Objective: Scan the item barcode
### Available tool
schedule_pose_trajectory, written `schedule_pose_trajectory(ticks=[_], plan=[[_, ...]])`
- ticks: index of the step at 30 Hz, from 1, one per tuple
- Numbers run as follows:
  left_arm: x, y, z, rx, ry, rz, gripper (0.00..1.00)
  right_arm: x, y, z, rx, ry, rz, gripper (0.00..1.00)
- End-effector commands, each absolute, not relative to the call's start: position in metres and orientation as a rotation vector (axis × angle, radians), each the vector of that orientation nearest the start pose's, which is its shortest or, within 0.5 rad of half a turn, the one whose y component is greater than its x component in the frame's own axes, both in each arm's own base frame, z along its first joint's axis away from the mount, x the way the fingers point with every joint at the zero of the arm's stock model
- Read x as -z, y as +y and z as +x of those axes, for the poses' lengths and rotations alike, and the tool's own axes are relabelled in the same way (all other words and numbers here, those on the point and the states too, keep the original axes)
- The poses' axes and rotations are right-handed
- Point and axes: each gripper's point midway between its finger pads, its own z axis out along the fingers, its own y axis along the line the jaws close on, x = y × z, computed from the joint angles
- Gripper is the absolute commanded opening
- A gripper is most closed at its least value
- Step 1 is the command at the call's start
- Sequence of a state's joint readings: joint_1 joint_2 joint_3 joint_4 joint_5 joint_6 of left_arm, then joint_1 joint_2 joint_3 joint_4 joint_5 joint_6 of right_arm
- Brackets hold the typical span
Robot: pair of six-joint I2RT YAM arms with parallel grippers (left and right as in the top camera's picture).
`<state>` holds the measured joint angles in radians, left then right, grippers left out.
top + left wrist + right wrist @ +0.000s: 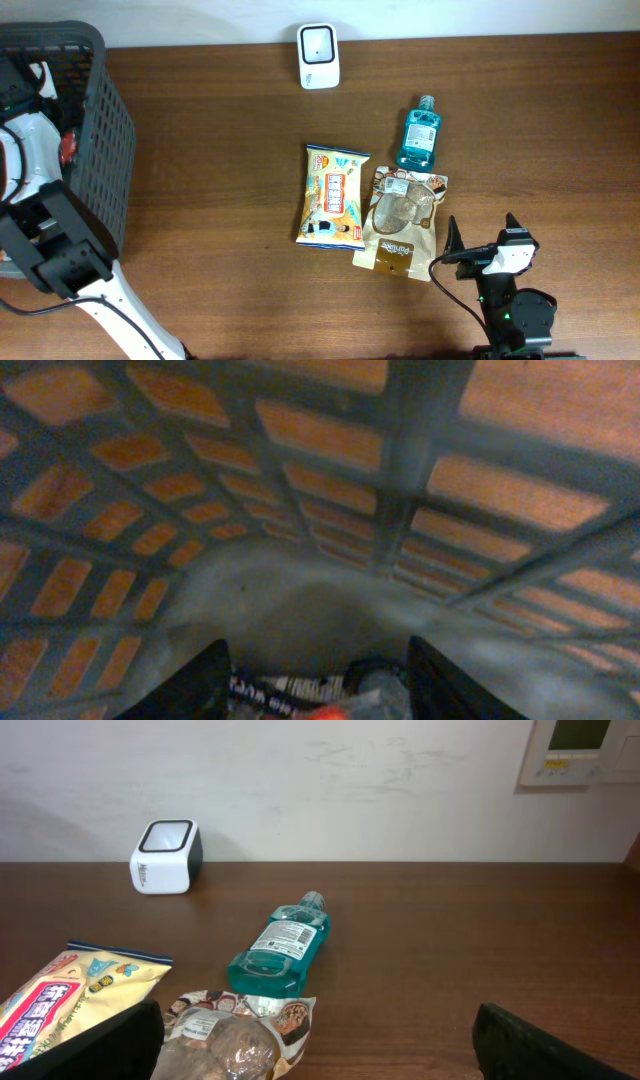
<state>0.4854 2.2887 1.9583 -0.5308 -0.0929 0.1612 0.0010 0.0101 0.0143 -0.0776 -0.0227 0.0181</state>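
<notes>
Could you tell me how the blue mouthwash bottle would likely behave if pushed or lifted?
The mouthwash bottle lies on its side, label up, so a push would probably slide or spin it. It looks full of liquid, so likely heavy; smooth plastic may slip.

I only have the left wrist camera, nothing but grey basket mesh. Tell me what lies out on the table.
Observer: On the wooden table lie a yellow snack packet, a brown clear-window pouch and a teal mouthwash bottle.
Operator: Give me the scanner's spot.
Observer: The white box-shaped scanner stands at the far edge, apart from those three.
Operator: Report the right gripper.
Observer: The right gripper is open and empty, close beside the pouch.
</notes>
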Motion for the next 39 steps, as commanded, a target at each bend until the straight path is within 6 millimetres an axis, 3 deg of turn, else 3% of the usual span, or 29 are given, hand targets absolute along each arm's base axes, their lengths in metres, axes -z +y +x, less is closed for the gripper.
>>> schedule_pose_trajectory(ticks=[1, 9, 16, 19, 25, 27, 32, 34, 39], plan=[[-0.073, 0.293, 0.531, -0.354, 2.473, -0.423, 0.52, -0.156, 0.004, 0.246, -0.025, 1.648, -0.006, 0.98], [-0.039, 0.289, 0.533, -0.307, 2.516, -0.416, 0.51, -0.156, 0.004, 0.246, -0.025, 1.648, -0.006, 0.99], [-0.025, 0.281, 0.516, -0.283, 2.605, -0.431, 0.43, -0.156, 0.004, 0.246, -0.025, 1.648, -0.006, 0.98], [-0.032, 0.283, 0.509, -0.312, 2.625, -0.443, 0.43, -0.156, 0.004, 0.246, -0.025, 1.648, -0.006, 0.98], [-0.085, 0.285, 0.512, -0.344, 2.537, -0.433, 0.38, -0.156, 0.004, 0.246, -0.025, 1.648, -0.006, 0.98], [-0.095, 0.283, 0.508, -0.343, 2.541, -0.434, 0.38, -0.156, 0.004, 0.246, -0.025, 1.648, -0.006, 0.98], [-0.084, 0.275, 0.491, -0.32, 2.627, -0.447, 0.33, -0.156, 0.004, 0.246, -0.025, 1.648, -0.007, 0.98], [-0.082, 0.276, 0.485, -0.315, 2.646, -0.457, 0.41, -0.156, 0.004, 0.246, -0.025, 1.648, -0.006, 0.98], [-0.069, 0.29, 0.448, -0.324, 2.669, -0.808, 0.34, -0.156, 0.004, 0.246, -0.025, 1.648, -0.006, 0.98]])
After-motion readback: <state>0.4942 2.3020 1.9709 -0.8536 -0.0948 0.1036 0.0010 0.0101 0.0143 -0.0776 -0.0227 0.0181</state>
